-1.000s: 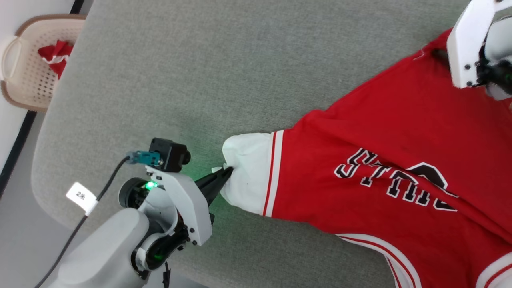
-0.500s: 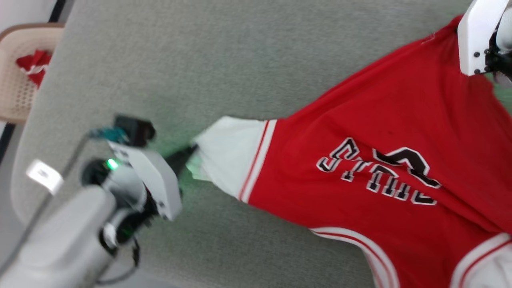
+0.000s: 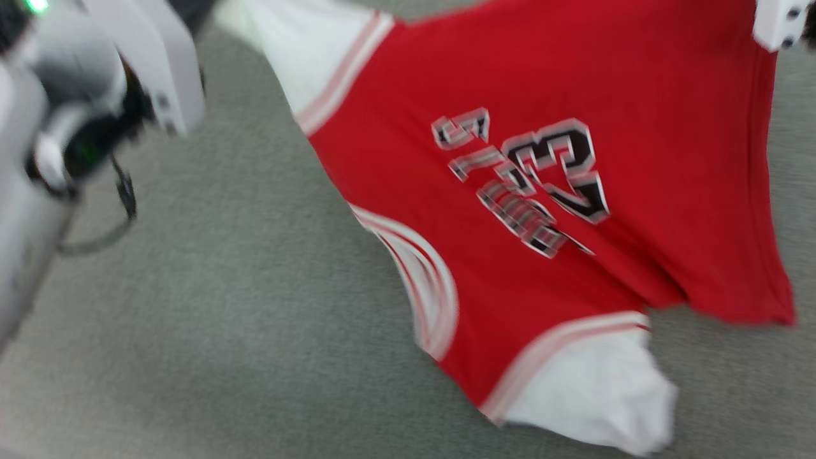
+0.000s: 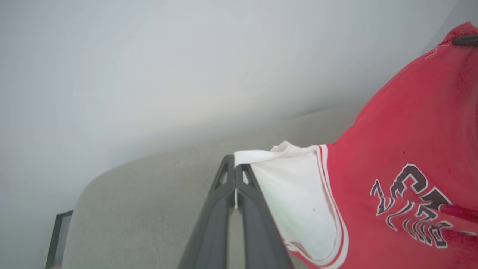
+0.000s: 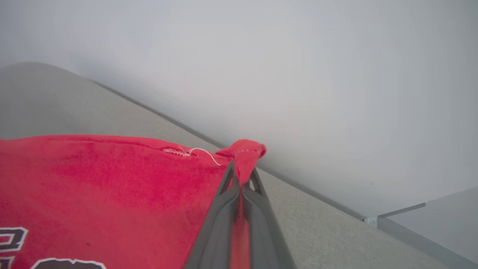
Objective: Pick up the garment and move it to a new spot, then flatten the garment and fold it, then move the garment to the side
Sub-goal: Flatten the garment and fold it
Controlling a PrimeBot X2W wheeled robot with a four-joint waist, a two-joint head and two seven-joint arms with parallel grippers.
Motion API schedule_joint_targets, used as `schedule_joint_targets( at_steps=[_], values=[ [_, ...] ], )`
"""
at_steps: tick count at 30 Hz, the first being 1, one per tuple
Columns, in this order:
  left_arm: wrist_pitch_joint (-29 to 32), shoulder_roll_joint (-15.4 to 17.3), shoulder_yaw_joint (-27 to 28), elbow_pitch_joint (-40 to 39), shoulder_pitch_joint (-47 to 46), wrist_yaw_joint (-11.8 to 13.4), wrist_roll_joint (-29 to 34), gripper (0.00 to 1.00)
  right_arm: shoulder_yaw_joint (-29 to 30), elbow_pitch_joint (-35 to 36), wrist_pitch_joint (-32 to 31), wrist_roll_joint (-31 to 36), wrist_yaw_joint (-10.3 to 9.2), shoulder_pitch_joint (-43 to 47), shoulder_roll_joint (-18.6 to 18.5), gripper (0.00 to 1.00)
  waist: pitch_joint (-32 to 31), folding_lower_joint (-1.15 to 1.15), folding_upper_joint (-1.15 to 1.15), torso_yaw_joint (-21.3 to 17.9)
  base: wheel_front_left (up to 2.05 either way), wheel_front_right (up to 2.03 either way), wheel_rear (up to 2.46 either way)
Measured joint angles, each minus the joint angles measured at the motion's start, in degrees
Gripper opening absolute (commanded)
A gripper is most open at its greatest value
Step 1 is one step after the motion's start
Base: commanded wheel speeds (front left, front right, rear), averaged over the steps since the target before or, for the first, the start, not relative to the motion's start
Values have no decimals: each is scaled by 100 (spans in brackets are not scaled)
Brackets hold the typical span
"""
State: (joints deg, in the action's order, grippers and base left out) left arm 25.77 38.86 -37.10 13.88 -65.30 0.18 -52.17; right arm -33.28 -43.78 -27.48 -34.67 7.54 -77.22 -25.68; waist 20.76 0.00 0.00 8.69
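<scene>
Lifted since the earlier frame, the garment (image 3: 523, 191) now spans the upper frame, judged soft and light, sagging between grips. Left gripper (image 4: 234, 168) pinches the white sleeve cuff; right gripper (image 5: 242, 173) pinches a red hem corner.
</scene>
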Motion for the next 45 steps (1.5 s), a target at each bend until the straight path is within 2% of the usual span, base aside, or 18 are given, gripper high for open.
schedule_joint_targets(
  at_steps=[11,20,30,37,42,45],
  values=[
    [-170,-410,-2,1407,-1848,-328,550,0,536,311,603,439,0,-306,234,0,-344,0,0,-537,0,0,0],
    [-850,-715,-120,2547,-2961,-472,1089,0,983,227,1313,969,0,-636,477,0,-439,0,0,-770,0,0,0],
    [-2462,-989,-210,3663,-4308,-392,1850,0,1618,-370,2503,2084,0,-1486,857,0,211,0,0,-872,0,0,0],
    [-3813,-1301,-232,4319,-5135,-264,2201,0,2358,-824,3964,3471,0,-2014,1093,0,871,0,0,-936,0,0,0],
    [-4042,-1536,-132,4546,-5320,-401,2170,0,2738,-793,4223,4395,0,-2048,1222,0,1254,0,1,-915,0,0,0],
    [-4061,-1584,-193,4700,-5037,-588,2137,0,2725,-871,4244,4545,0,-1785,1287,0,1359,0,0,-826,0,0,0]
  ],
)
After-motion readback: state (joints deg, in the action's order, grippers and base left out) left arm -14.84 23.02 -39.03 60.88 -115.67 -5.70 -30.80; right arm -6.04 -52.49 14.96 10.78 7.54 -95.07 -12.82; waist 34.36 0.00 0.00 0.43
